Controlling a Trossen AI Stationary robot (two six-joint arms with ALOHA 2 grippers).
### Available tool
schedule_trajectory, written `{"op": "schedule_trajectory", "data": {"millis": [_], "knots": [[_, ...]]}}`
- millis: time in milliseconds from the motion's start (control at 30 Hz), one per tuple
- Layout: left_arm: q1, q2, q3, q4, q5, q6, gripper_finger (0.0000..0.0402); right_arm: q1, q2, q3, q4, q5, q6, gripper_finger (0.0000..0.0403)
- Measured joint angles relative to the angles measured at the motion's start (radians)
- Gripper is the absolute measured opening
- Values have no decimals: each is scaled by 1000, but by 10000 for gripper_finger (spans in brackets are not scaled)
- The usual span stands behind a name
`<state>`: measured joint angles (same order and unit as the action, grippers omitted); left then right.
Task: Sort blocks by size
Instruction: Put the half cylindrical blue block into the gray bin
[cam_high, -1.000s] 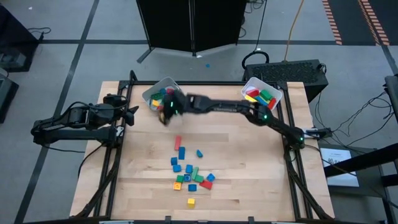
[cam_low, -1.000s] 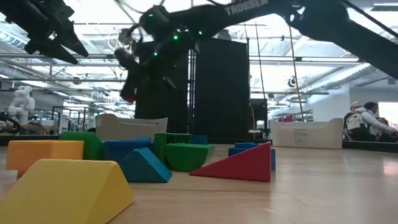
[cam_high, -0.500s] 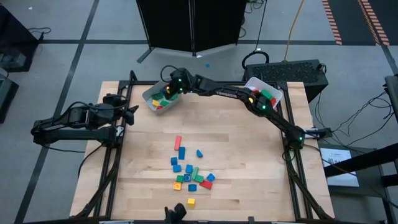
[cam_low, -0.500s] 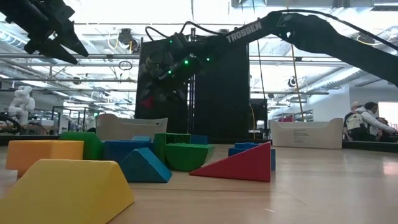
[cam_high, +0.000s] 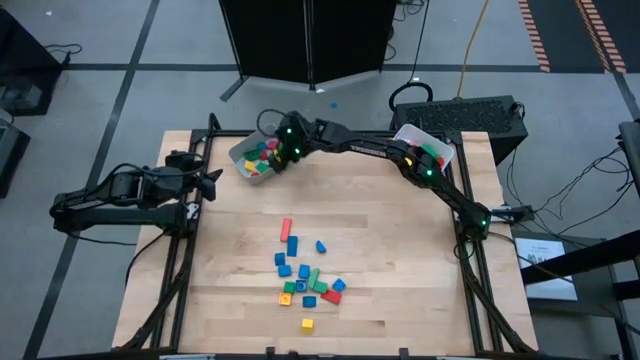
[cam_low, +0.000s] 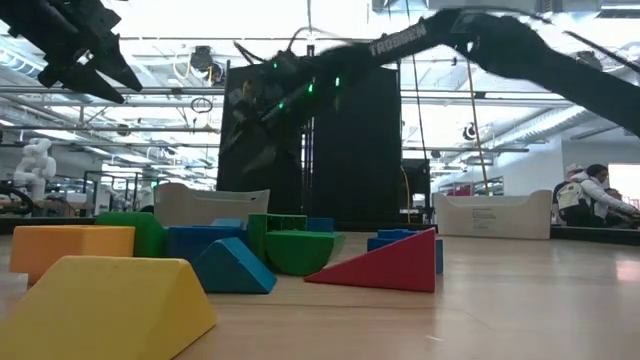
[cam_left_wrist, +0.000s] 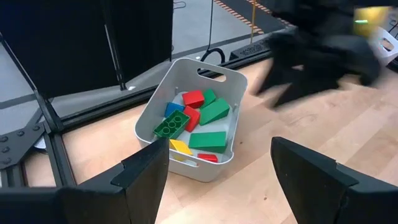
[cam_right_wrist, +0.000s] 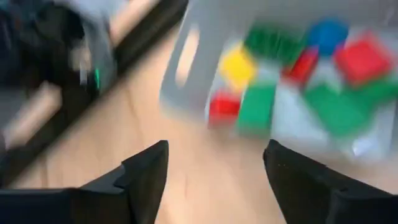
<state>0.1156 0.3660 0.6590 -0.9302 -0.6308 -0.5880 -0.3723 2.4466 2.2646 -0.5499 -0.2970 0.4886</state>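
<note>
Two white bins (cam_high: 258, 158) (cam_high: 422, 148) are seen at the far edge of the pale wooden counter (cam_high: 400, 260), blocks (cam_high: 306, 280) scattered nearer. Right gripper (cam_high: 283, 150) is held above one bin, jaws apart, empty; left gripper (cam_high: 208, 184) is parked open. Grey floor is seen around.

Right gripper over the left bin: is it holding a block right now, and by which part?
Nothing is held. The right gripper is open with nothing between its fingers, over the left bin.
</note>
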Motion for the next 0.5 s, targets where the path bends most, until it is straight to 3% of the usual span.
{"op": "schedule_trajectory", "data": {"millis": [133, 267, 500], "knots": [[0, 0, 0, 0, -1, 18, 281, 84, -58, 2, -366, 106, -145, 232], [0, 0, 0, 0, -2, 18, 281, 197, -59, -3, -674, 249, -171, 222], [0, 0, 0, 1, 28, 17, 281, 391, -62, 1, -708, 357, -26, 228]]}}
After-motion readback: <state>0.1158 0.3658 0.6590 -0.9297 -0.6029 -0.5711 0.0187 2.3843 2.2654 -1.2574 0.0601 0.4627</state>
